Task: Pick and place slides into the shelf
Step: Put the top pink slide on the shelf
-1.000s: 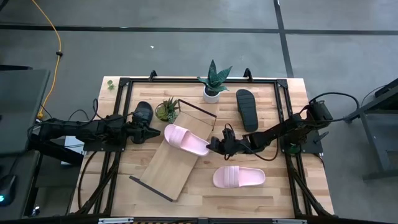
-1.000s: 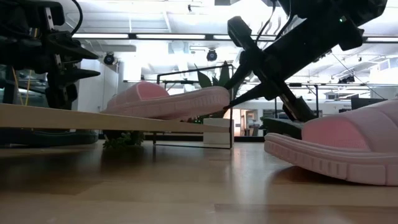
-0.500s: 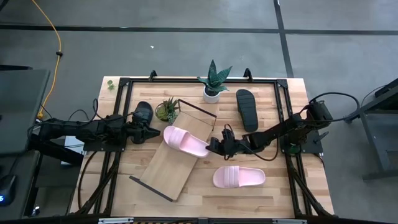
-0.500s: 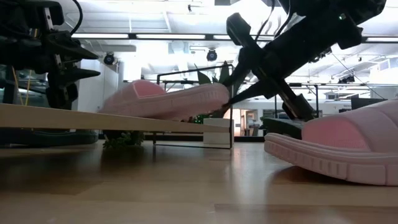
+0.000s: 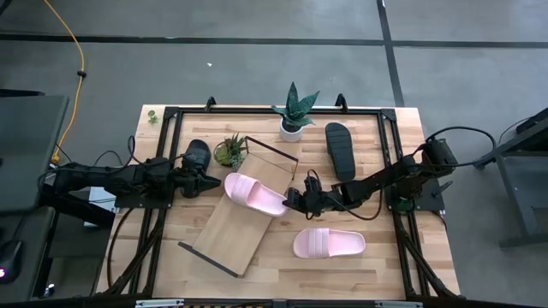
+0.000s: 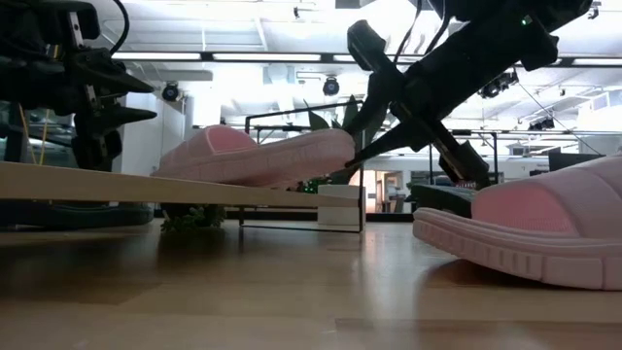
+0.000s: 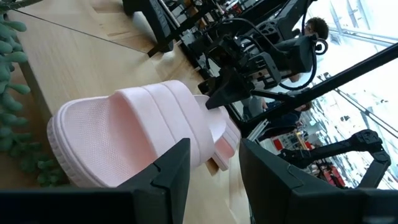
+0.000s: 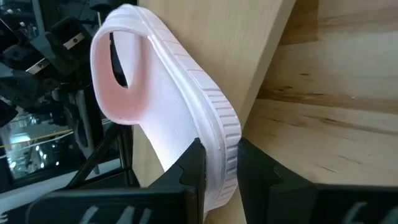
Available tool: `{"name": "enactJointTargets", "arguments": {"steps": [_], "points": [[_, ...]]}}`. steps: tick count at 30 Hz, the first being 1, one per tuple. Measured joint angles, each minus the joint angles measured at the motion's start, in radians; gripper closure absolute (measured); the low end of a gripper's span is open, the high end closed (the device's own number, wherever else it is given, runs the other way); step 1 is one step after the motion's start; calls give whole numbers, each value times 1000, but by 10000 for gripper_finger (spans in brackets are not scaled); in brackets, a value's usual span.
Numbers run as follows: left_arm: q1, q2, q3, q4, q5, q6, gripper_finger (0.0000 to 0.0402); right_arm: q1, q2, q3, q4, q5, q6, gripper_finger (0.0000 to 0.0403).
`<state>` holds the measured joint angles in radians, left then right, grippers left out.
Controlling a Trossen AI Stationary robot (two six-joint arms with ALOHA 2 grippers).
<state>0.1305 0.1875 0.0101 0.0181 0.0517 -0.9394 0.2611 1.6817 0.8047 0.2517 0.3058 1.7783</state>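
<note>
- My right gripper [image 5: 291, 198] is pinched onto the pink slide's [image 5: 255, 192] heel edge, mid-frame on the shelf [image 5: 244, 216].
- My left gripper [image 5: 216, 181] sits open, empty.
- Count: two pink slides, two black.

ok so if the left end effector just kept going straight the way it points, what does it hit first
Most likely the pale pink slide on the shelf. The left end effector is open and points at that slide's near end, which fills its wrist view just past the fingers. The right end effector grips the slide's far end.
</note>
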Motion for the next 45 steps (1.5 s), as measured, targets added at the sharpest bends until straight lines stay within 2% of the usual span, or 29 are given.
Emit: {"name": "enactJointTargets", "arguments": {"steps": [8, 13, 25, 39, 45], "points": [[0, 0, 0, 0, 0, 0, 275, 0, 85, 68, 14, -9, -3, 357], [0, 0, 0, 0, 1, 0, 275, -11, 122, 132, -55, -19, -18, 357], [0, 0, 0, 0, 8, 0, 275, -10, 124, 145, -87, -23, -6, 354], [0, 0, 0, 0, 8, 0, 275, -10, 124, 144, -114, -37, 5, 281], [0, 0, 0, 1, 8, 0, 275, -6, 124, 143, -115, -26, -3, 262]]}}
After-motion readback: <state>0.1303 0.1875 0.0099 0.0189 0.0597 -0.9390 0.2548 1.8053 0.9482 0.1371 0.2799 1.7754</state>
